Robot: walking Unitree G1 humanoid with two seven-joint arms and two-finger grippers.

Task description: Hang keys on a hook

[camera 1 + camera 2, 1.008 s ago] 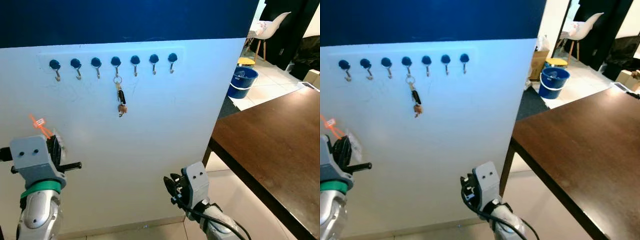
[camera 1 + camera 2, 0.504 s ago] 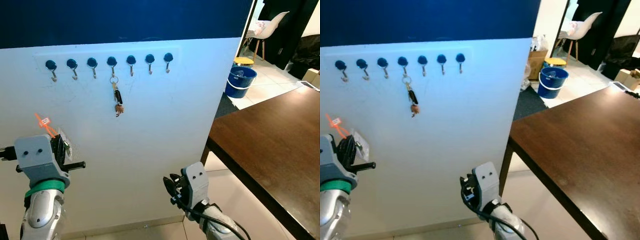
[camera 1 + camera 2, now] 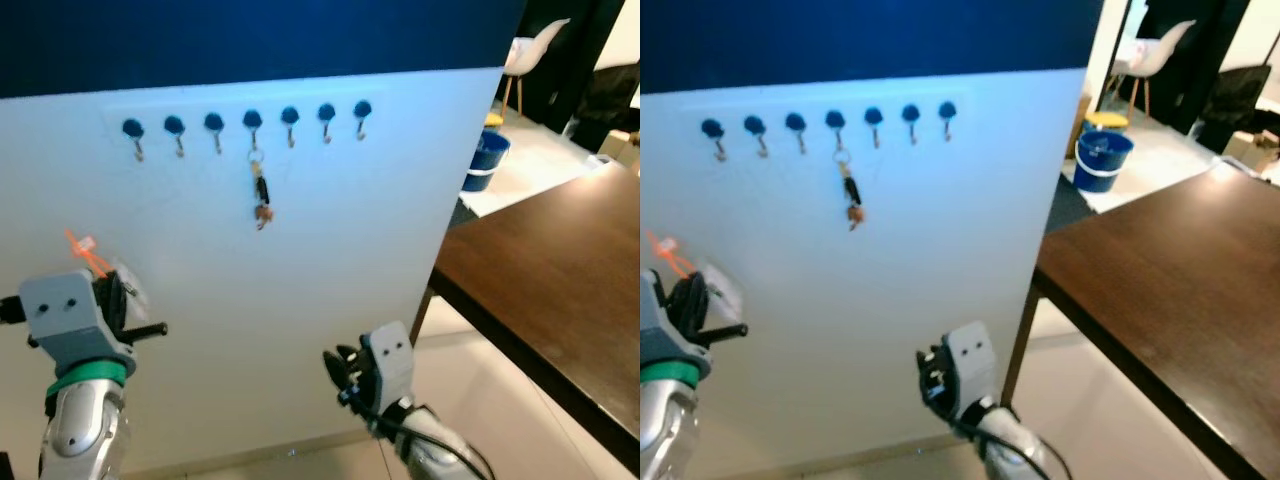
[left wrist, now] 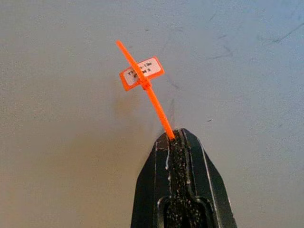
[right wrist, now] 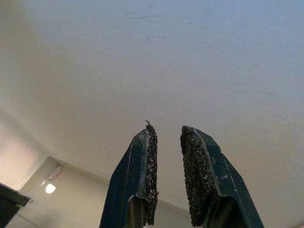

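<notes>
A row of several blue-capped hooks (image 3: pixel 252 122) runs along the white wall panel (image 3: pixel 330 260). One bunch of keys (image 3: pixel 261 195) with a small brown fob hangs from the fourth hook. My left gripper (image 3: pixel 115 300) is raised at the lower left, close to the wall. It is shut on an orange strap with a small white label (image 4: pixel 141 73), and its fingertips (image 4: pixel 176 138) pinch the strap's end. Something pale and clear hangs beside that strap (image 3: pixel 85 250). My right gripper (image 3: pixel 343 368) is low in the middle, facing the wall, open by a narrow gap (image 5: pixel 168 130) with nothing in it.
A dark brown table (image 3: pixel 560 260) stands to the right, with its edge near the wall panel's corner. Beyond it are a blue bucket (image 3: pixel 488 160) and a white chair (image 3: pixel 530 55) on a tiled floor. A dark blue band tops the wall.
The whole picture has shifted to the right and is slightly blurred, so the camera has moved. Both arms keep their pose, and the left still grips the orange strap.
</notes>
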